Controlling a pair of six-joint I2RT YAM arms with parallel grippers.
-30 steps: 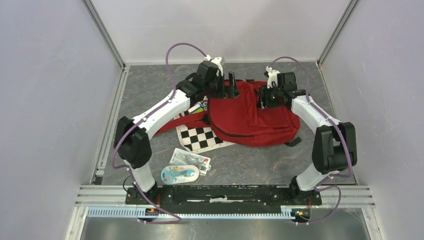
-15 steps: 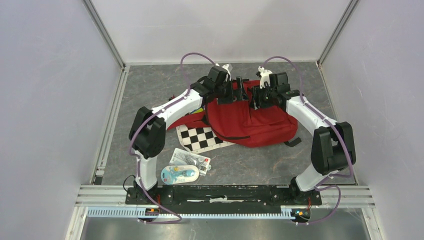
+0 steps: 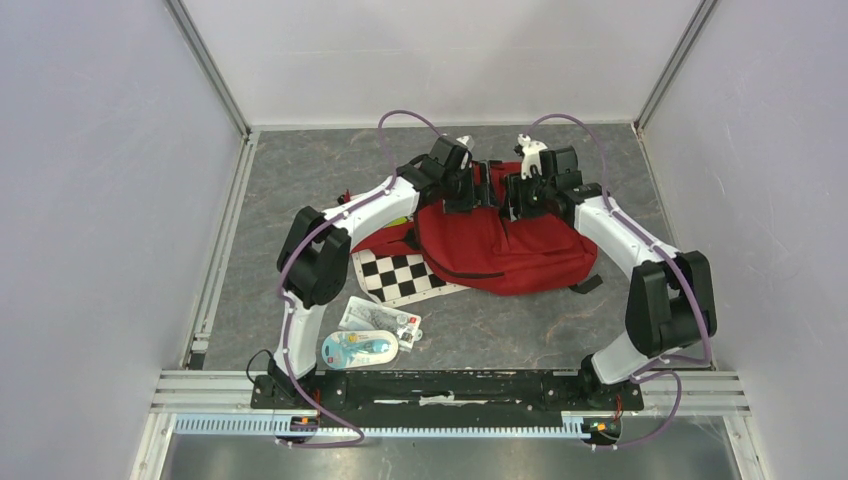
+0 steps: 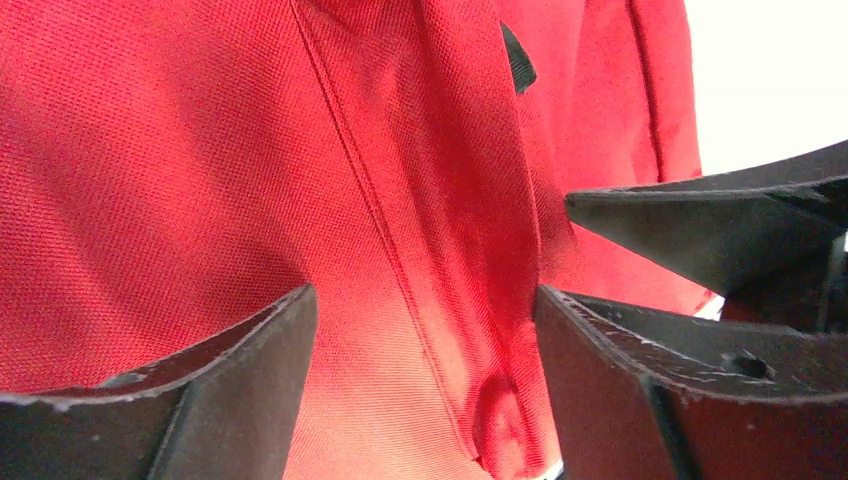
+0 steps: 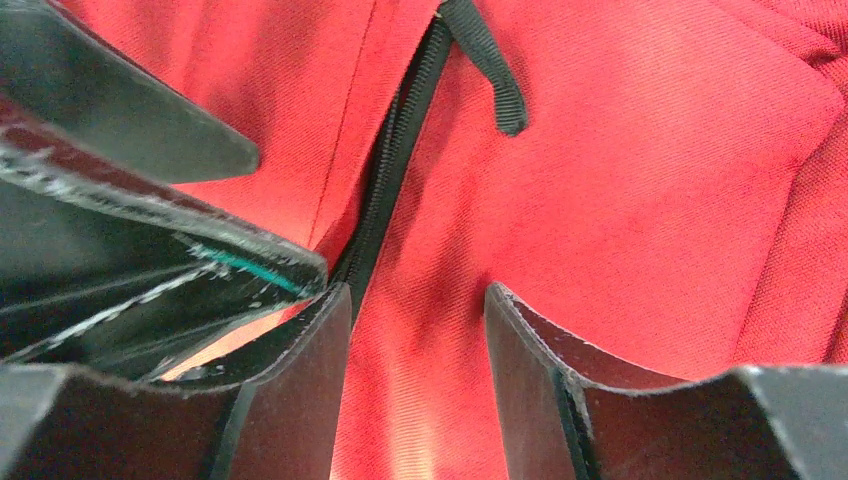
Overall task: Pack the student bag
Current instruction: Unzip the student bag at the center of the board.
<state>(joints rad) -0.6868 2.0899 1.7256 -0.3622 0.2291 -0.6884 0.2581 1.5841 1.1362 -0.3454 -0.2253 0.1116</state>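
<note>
backpack (image 3: pixel 500 245): red, on the far middle of the table (image 3: pixel 300 180), its top under both grippers
left gripper (image 4: pixel 425 300): fingers spread, astride a fabric fold
right gripper (image 5: pixel 418 295): fingers apart on the fabric beside the black zipper (image 5: pixel 395 150); grip unclear

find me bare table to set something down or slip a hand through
Widest bare patch: near right, between the backpack, the right arm and the base rail. Also the far-left corner, beyond the left arm. Crowded: near left, with the checkered board and packets, and the backpack's far end, where both arms meet.
</note>
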